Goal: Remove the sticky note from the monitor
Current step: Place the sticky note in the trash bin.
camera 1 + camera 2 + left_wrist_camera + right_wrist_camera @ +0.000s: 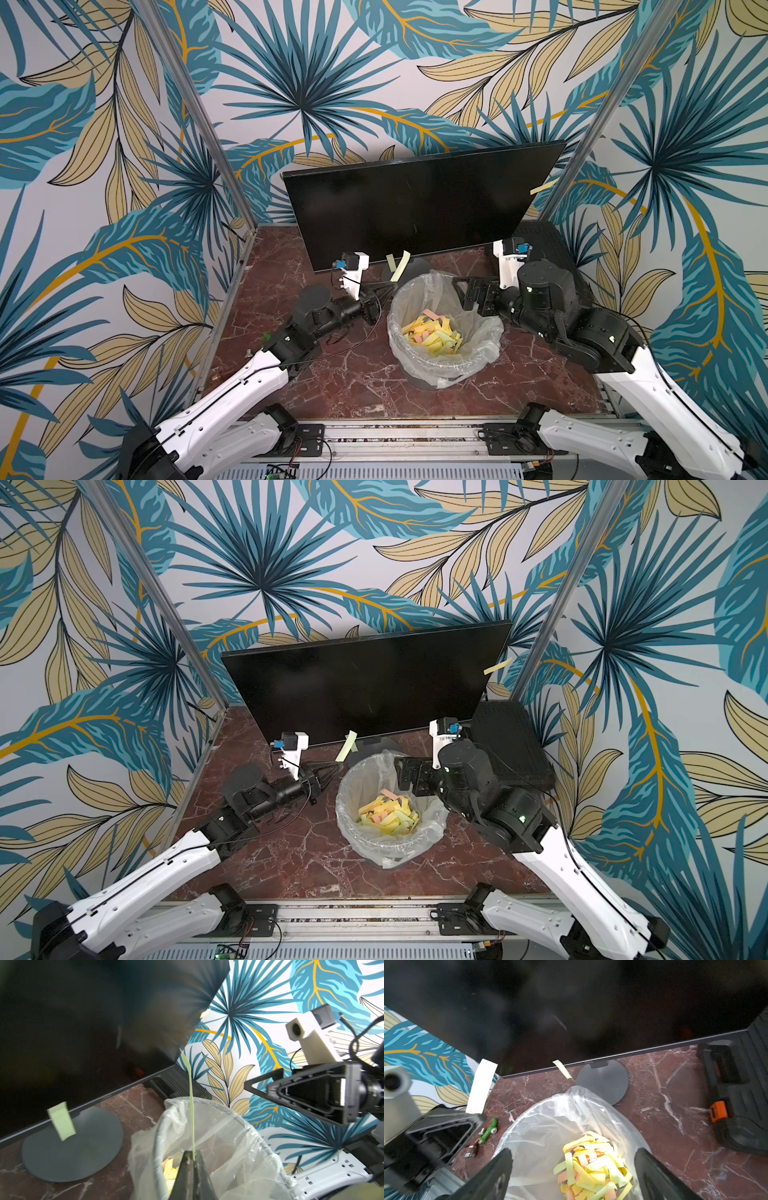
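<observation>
Our left pincer (pixel 193 1157) is clamped shut on the lower end of a pale green sticky note (pixel 191 1105). The note stands up from the tips, clear of the monitor (pixel 415 208) and close by the rim of the lined bin (pixel 482 349). Our right pincer (pixel 461 291) hangs over the bin with its jaws wide apart, holding nothing.

We judge the note feather-light, limp and easily creased. It may also cling to a pad by its glue strip (so it might not drop when released).

A second note (pixel 61 1124) hangs from the monitor's bottom edge above the round stand base (pixel 72 1153). A third note (pixel 542 187) sticks out at the screen's right edge. For these we would pinch the loose end, not the glued one, and peel gently off the glossy face.

The bin, holding many paper strips (pixel 430 332), stands before the screen between the two pincers. A black ribbed case (pixel 511 737) lies by the right arm, and a small green tool (pixel 489 1130) lies on the marble table (pixel 332 374).
</observation>
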`<state>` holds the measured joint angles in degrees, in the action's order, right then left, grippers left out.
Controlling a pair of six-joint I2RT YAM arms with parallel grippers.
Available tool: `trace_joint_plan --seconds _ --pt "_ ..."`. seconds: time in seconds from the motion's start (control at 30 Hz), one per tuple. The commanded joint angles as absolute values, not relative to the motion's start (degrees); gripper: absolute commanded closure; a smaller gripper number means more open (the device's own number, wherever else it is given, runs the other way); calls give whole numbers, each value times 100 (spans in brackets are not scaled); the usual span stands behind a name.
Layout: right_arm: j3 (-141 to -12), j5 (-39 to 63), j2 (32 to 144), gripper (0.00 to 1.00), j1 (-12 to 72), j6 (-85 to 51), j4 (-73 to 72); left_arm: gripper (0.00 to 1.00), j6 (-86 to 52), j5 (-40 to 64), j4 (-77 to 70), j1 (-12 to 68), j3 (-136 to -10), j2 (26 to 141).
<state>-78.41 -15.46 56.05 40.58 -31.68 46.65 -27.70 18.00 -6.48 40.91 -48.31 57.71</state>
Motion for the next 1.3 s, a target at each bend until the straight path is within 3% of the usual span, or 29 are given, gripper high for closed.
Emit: trace_joint_plan --seconds 0.0,0.27,0.63,1.07,1.2,1.23,1.27 --pt "-7889 -1378 5462 5 3711 -3109 4995 100 -2204 1606 792 4511 -5540 6087" --pt "-7436 -973 5079 4 2899 -3364 5243 100 -1791 1080 2047 5545 -6678 7014" --pt "-6521 -260 4574 4 2697 -3904 5031 98 -1567 615 3054 5798 -7335 7483" --pt "-6214 185 4390 3 2697 -4187 4961 51 -1320 509 3471 5853 -8011 7728" --pt "-6132 312 4425 3 2691 -4225 4923 20 -1336 381 3487 5854 -8067 7637" --pt "-6115 353 4449 3 2696 -4235 4921 4 -1343 338 3432 5849 -8057 7598" --pt "-6105 390 4458 3 2692 -4245 4916 0 -1371 286 3380 5853 -8052 7539"
